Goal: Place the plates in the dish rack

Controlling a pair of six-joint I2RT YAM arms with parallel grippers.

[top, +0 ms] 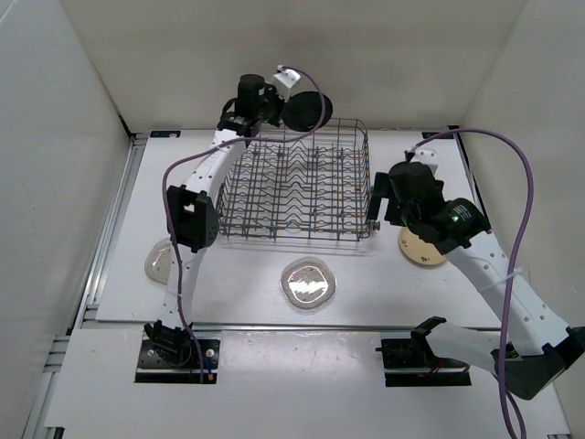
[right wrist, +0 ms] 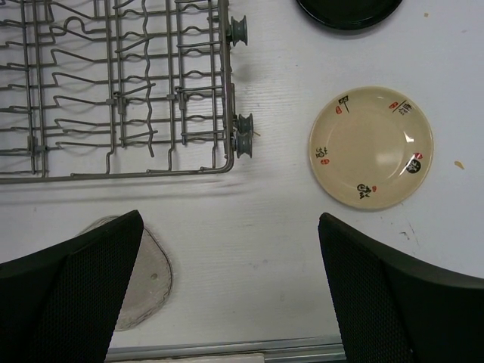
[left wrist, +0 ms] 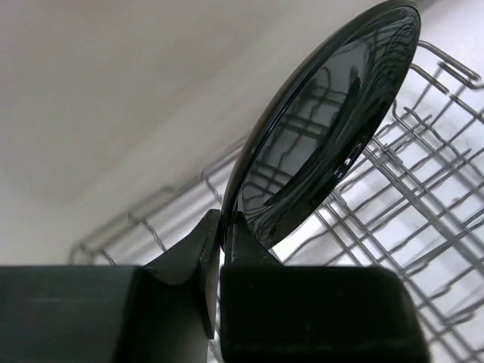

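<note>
My left gripper point(top: 283, 107) is shut on the rim of a black plate point(top: 307, 112), held on edge above the far side of the grey wire dish rack point(top: 302, 183). The left wrist view shows the plate point(left wrist: 325, 128) pinched between the fingers point(left wrist: 198, 253), with the rack point(left wrist: 431, 219) below. My right gripper point(right wrist: 231, 291) is open and empty, hovering just right of the rack point(right wrist: 113, 91). A cream-tan spotted plate point(right wrist: 371, 147) lies flat on the table, also seen from above point(top: 422, 249). Another black plate point(right wrist: 348, 9) lies beyond it. Two clear plates point(top: 309, 282) point(top: 160, 259) lie in front of the rack.
White walls close in the table on the left, back and right. The rack has small wheels point(right wrist: 243, 136) on its right side. One clear plate point(right wrist: 144, 276) shows beside my right gripper's left finger. A metal rail point(top: 274, 325) runs along the table's front edge.
</note>
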